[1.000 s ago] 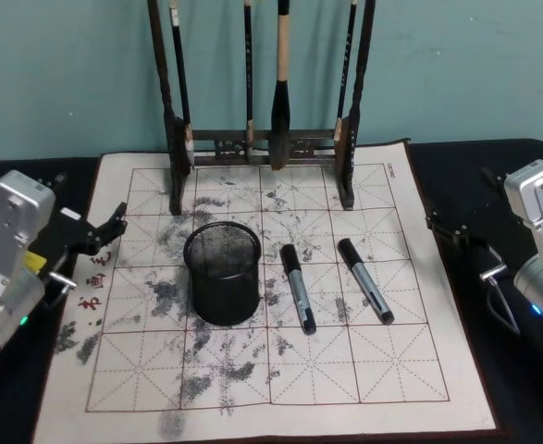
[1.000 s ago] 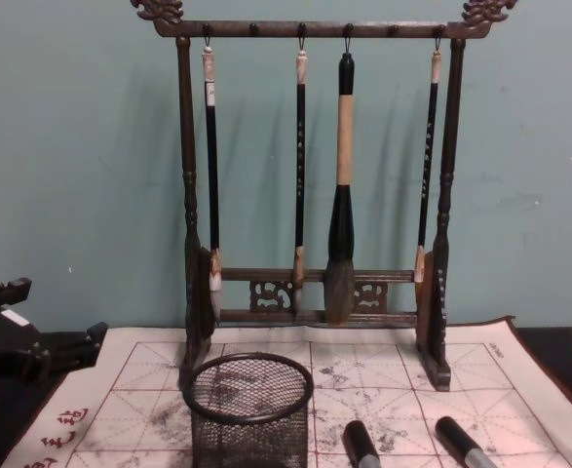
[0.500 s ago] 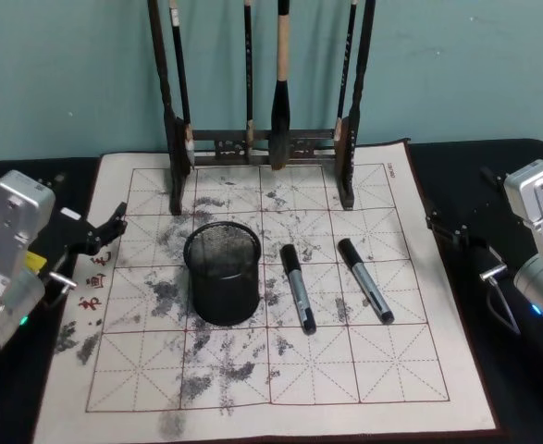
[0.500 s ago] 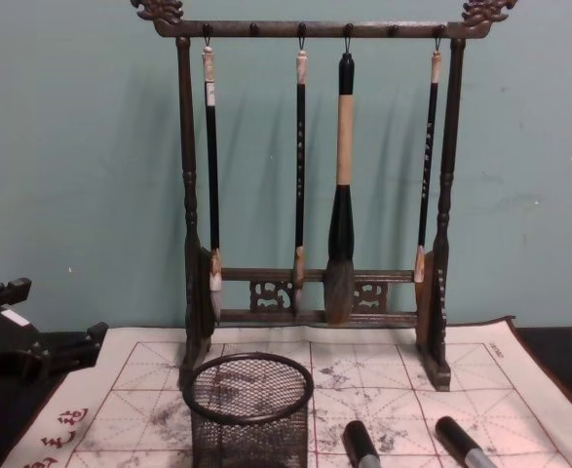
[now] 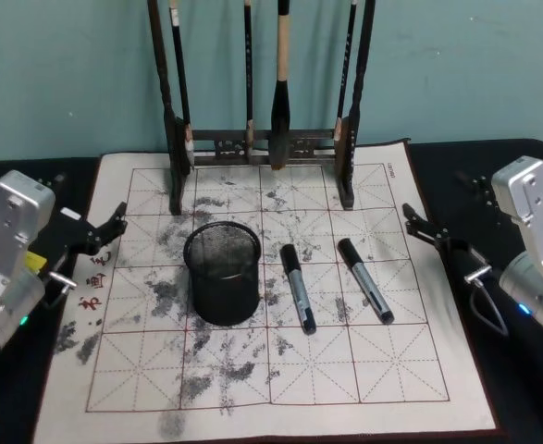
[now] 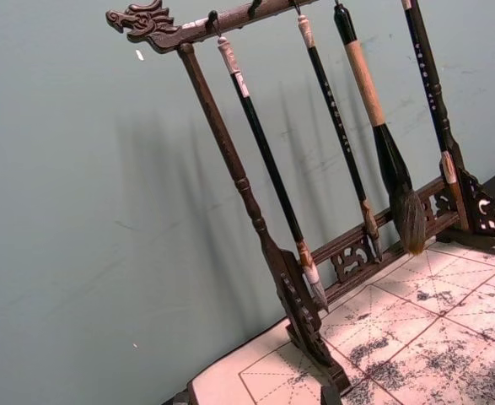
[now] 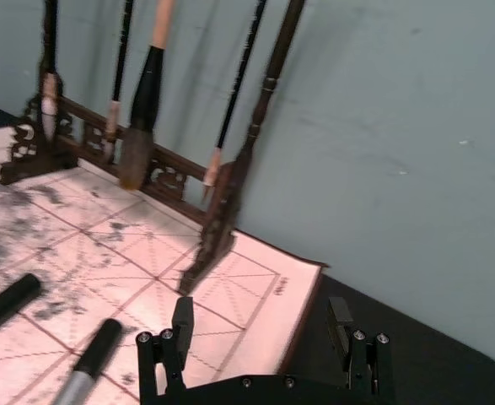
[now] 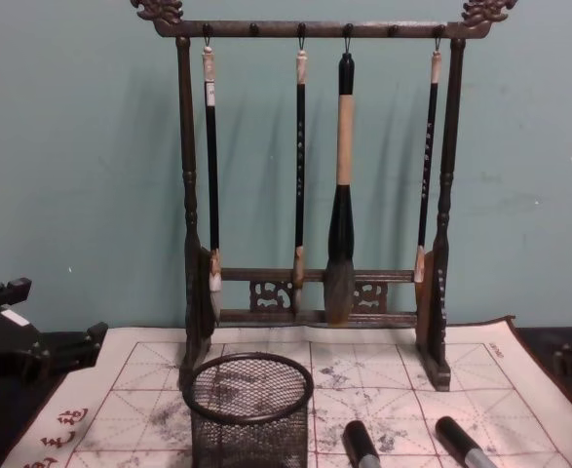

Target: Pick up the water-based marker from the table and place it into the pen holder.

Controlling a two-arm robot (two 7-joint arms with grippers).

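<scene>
Holds the right hand (image 7: 260,314) low at the right edge of the mat (image 5: 345,370), spread wide and empty, probably lined up for the nearer water-based marker (image 5: 364,279), flat beside a second marker (image 5: 298,287), with the pen holder (image 5: 222,271) upright just left. Parks the left hand (image 5: 95,227), open and empty, at the left edge.

Right gripper (image 5: 435,199) shifted left toward the mat (image 5: 252,407); 1 fingertip now overlaps the mat's right edge, jaws apart.
</scene>
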